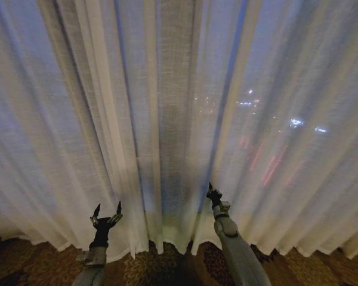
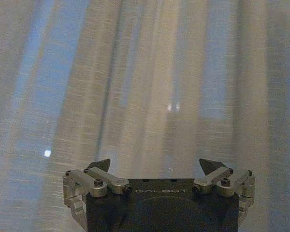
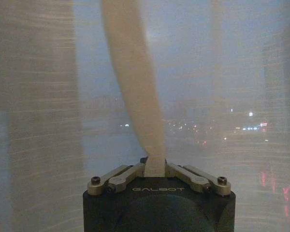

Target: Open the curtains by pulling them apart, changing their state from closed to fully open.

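Note:
The sheer white curtains [image 1: 173, 119] hang closed across the whole window, pleated, their wavy hem just above the floor. My left gripper [image 1: 107, 210] stands open just in front of the fabric left of the middle, nothing between its fingers [image 2: 99, 165]; pleats [image 2: 150, 96] hang right before it. My right gripper [image 1: 213, 192] is right of the middle, shut on a fold of the curtains. From the right wrist, a cream pleat [image 3: 135, 87] runs down into the closed gripper [image 3: 154, 166].
Patterned dark carpet [image 1: 167, 262] shows below the hem. City lights [image 1: 295, 123] glow through the fabric on the right.

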{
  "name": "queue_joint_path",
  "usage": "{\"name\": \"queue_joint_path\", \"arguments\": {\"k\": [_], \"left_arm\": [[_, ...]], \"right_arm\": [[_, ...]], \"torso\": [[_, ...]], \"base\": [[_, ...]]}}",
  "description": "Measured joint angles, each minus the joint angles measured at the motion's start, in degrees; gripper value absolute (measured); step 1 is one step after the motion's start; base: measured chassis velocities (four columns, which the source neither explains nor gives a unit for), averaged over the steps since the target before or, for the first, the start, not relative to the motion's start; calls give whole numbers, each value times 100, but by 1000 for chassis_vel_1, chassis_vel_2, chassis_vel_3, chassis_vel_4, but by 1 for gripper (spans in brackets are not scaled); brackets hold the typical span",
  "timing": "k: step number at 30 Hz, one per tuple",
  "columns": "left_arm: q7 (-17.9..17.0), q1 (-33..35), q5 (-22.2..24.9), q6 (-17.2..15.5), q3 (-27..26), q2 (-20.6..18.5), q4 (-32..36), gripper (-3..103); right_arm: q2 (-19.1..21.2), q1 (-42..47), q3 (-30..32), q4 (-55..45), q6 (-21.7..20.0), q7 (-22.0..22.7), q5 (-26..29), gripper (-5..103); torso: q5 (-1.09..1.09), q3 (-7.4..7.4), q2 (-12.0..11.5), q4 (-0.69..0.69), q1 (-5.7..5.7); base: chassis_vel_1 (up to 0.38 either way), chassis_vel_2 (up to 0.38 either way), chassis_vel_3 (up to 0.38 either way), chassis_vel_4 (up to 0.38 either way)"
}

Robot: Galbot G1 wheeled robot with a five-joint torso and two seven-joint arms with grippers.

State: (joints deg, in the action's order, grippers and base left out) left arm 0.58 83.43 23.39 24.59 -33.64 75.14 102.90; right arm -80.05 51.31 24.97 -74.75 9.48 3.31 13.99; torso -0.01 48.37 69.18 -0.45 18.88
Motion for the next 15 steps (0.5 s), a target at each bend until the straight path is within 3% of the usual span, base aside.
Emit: {"name": "queue_joint_path", "arguments": {"k": [15], "left_arm": [[0, 0, 0, 0, 1, 0, 0, 100]], "right_arm": [[82, 43, 41, -49, 28, -34, 94, 0]], "torso": [[1, 0, 0, -1, -1]], "base": [[-275, -287, 284, 270]]}}
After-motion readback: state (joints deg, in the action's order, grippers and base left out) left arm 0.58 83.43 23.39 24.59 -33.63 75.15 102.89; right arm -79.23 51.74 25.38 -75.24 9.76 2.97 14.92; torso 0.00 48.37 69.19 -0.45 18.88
